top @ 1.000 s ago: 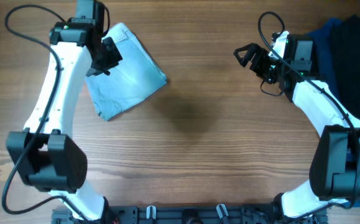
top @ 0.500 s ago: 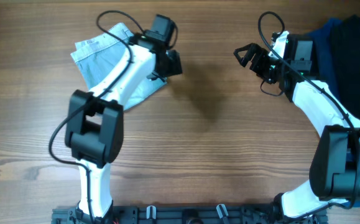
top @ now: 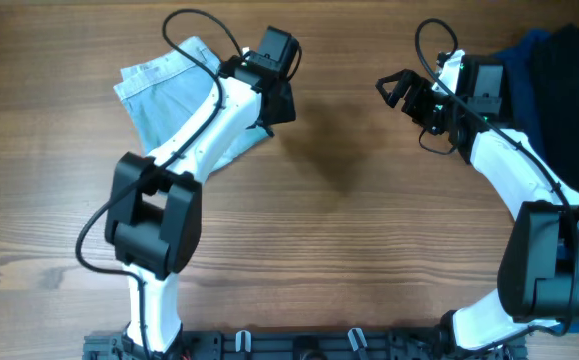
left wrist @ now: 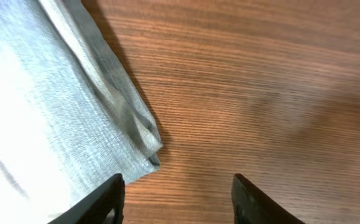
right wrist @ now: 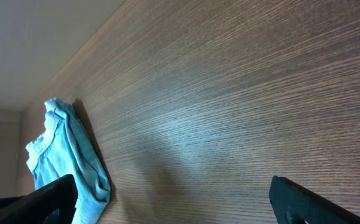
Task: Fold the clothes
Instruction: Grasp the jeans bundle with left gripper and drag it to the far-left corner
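Near edge of the table (top: 349, 260): only the arm bases. Further in, the left gripper (left wrist: 178, 202) hangs low over bare wood with its jaws apart and nothing between them. No hold on the cloth, but the fold is still going on. The shorts (top: 154, 100) lie as a folded bundle toward the far left corner, one corner just beside a finger, contact unclear. The right gripper (top: 397, 90) is spread wide and empty over the far middle, likely parked out of the way. Dark clothes (top: 569, 55) are heaped at the far right corner, well apart.
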Tool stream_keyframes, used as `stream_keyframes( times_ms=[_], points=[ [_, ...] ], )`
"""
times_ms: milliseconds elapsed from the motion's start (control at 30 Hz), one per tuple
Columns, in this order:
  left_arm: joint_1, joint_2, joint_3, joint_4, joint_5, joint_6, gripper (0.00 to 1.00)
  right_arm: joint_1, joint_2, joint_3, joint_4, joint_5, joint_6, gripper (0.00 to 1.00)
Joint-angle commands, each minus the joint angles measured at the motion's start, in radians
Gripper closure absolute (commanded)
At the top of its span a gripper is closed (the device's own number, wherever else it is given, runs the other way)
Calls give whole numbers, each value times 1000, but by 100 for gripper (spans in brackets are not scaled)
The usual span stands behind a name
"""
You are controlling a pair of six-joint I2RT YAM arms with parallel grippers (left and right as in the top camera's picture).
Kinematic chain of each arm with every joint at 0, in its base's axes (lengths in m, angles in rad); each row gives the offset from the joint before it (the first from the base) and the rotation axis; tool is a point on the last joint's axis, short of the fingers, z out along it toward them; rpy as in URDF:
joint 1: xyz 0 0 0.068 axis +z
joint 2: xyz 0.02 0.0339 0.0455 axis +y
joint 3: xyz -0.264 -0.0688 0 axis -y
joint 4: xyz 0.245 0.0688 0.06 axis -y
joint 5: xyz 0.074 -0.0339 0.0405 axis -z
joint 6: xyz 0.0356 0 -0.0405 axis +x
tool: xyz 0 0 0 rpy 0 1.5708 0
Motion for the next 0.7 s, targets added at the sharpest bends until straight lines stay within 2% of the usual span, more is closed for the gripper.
stream_keyframes(
  times_ms=[0,333,400,433,533,567,667],
  points=[
    [-11,0,1,-18,-95,-6,41,3,-5,-2,3,10,-12,0],
    [-16,174,-1,-22,-141,0,39,3,-5,-2,3,10,-12,1],
    [-16,198,-1,-29,-140,2,42,3,-5,-2,3,10,-12,0],
    [-16,205,-1,-35,-141,3,49,3,-5,-2,3,10,-12,1],
    [-16,201,-1,-76,-142,6,89,3,-5,-2,3,10,-12,0],
    [-16,200,-1,-91,-153,6,94,3,-5,-2,2,10,-12,1],
    [-16,199,-1,-149,-225,6,96,3,-5,-2,2,10,-12,0]
  ],
)
